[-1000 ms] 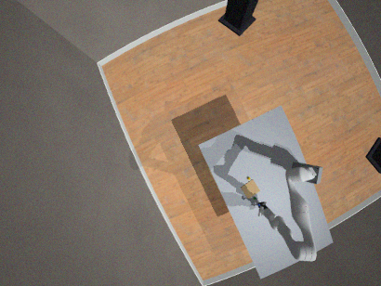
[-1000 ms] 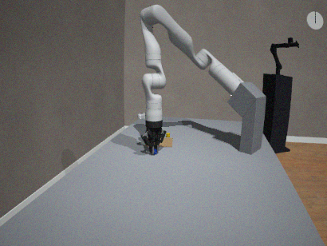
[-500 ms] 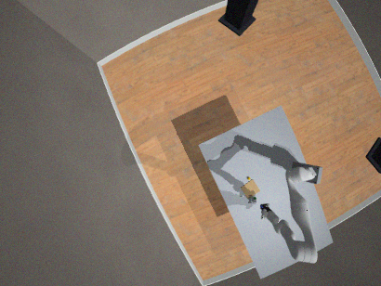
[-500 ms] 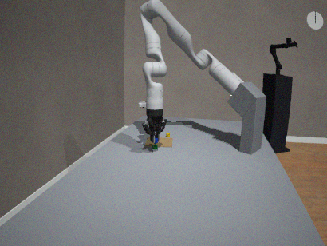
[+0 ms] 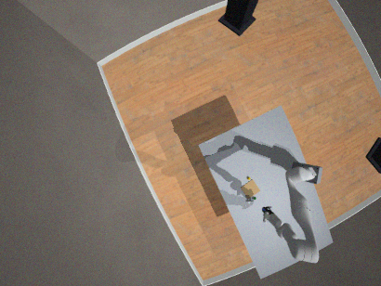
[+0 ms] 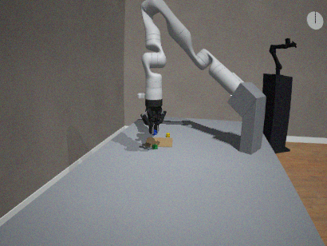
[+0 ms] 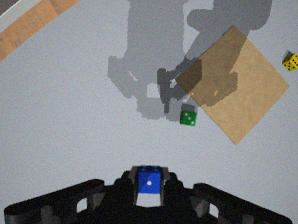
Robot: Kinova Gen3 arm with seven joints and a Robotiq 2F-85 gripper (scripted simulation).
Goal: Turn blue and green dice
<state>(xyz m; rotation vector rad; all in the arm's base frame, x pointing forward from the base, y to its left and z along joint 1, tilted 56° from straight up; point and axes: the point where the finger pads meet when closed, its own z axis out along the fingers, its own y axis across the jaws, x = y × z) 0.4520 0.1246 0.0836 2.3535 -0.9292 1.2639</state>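
1. A wooden plank floor (image 5: 167, 74) (image 6: 305, 176) (image 7: 37, 27), orange-brown, with a broad dark shadow on it in the top view.
2. Plain grey-brown walls (image 5: 46, 162) (image 6: 219, 32), meeting in a corner.
3. A pale baseboard (image 5: 100, 71) (image 6: 80, 160) along the floor's edge.
4. A tall black pedestal (image 6: 277, 112) carrying a small black jointed figure (image 6: 275, 56) (rather lamp-like, really).
5. From above, one black stand (image 5: 238, 20) near the top edge and another (image 5: 375, 155) at the right, partly cut off.
6. A round white disc (image 6: 315, 20) with a dark upright line, high on the wall.
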